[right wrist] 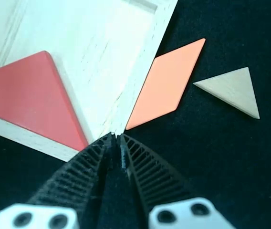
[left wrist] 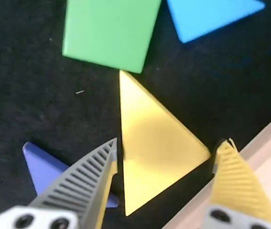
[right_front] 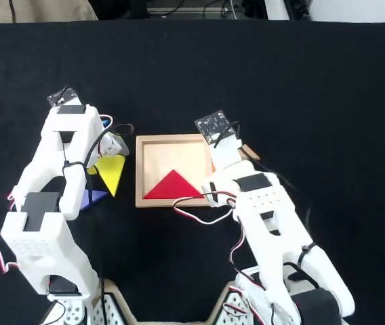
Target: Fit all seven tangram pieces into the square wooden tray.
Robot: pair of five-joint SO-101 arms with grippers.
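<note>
The square wooden tray (right_front: 172, 150) lies mid-table with a red triangle (right_front: 172, 185) flat inside against its near rim. My left gripper (left wrist: 171, 142) is open, its fingers on either side of a yellow triangle (left wrist: 154, 143) that rests on the black cloth left of the tray. Beyond it lie a green square (left wrist: 109, 31) and a light blue triangle (left wrist: 207, 16), and a violet-blue piece (left wrist: 45, 167) lies beside one finger. My right gripper (right wrist: 115, 137) is shut on nothing, tips at the tray's right rim (right wrist: 140, 71). Beside that rim lie an orange parallelogram (right wrist: 166, 83) and a bare wooden triangle (right wrist: 233, 90).
Black cloth (right_front: 314, 88) covers the whole table, with wide free room at the back and right. Both arm bases stand at the near edge. In the high view the yellow triangle (right_front: 111, 172) and the violet-blue piece (right_front: 92, 198) lie under the left arm.
</note>
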